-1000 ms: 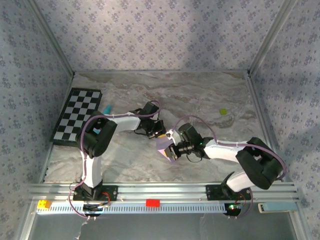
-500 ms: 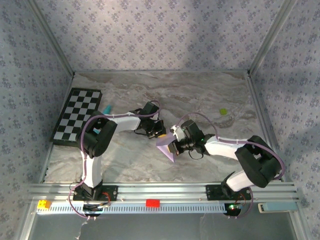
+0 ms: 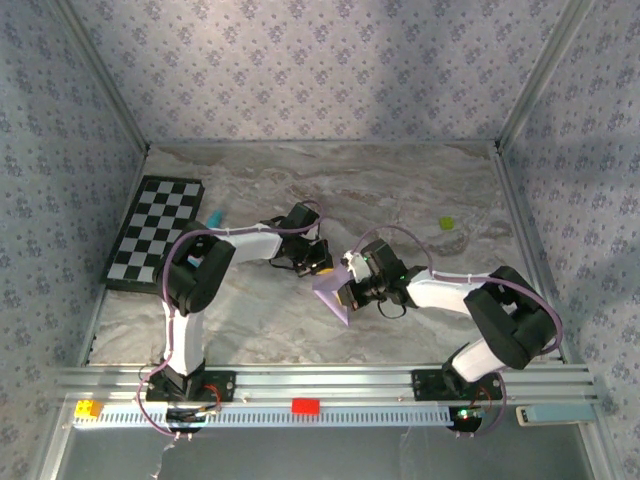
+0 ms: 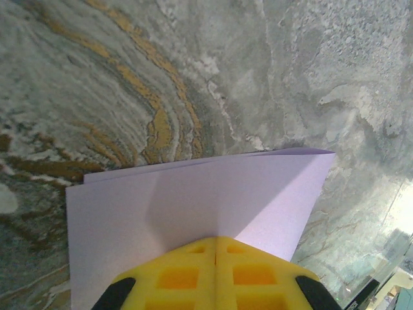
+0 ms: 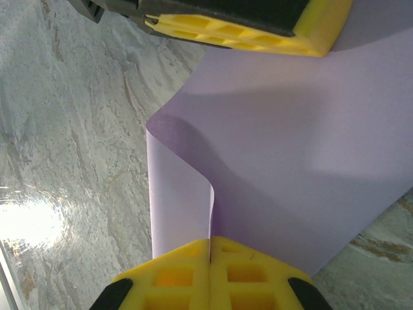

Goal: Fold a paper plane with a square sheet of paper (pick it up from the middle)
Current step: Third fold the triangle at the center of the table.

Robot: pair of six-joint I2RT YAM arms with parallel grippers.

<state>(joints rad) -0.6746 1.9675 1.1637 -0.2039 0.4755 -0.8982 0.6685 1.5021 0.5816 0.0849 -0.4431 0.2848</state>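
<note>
Near the middle of the overhead view, the pale lilac square sheet of paper point(image 3: 332, 297) hangs between the two arms just above the marble-patterned table point(image 3: 400, 190). It is already creased into a smaller shape with a point aimed toward the bottom of the frame. Whether that point touches the tabletop is hard to judge from this height.

The left gripper point(image 3: 320, 267) reaches in from the upper left of the sheet and the right gripper point(image 3: 346, 290) from its right.

In the left wrist view, the left gripper point(image 4: 216, 242) sits at bottom centre, its yellow fingers point(image 4: 181, 274) pressed together with no gap. The paper point(image 4: 193, 200) is pinched between them and fans out flat above the table point(image 4: 129, 77), a fold line running through it.

In the right wrist view, the right gripper point(image 5: 211, 248) is likewise fully closed on the sheet point(image 5: 277, 148). The sheet's left edge curls over into a soft loop beside the fingers. The left gripper's yellow finger point(image 5: 245, 29) clamps the paper's far edge along the top of the frame.

A checkerboard point(image 3: 155, 230) lies at the left of the table with a teal pen point(image 3: 213, 217) just beside it. A small green object point(image 3: 446, 224) rests well apart at the right.
</note>
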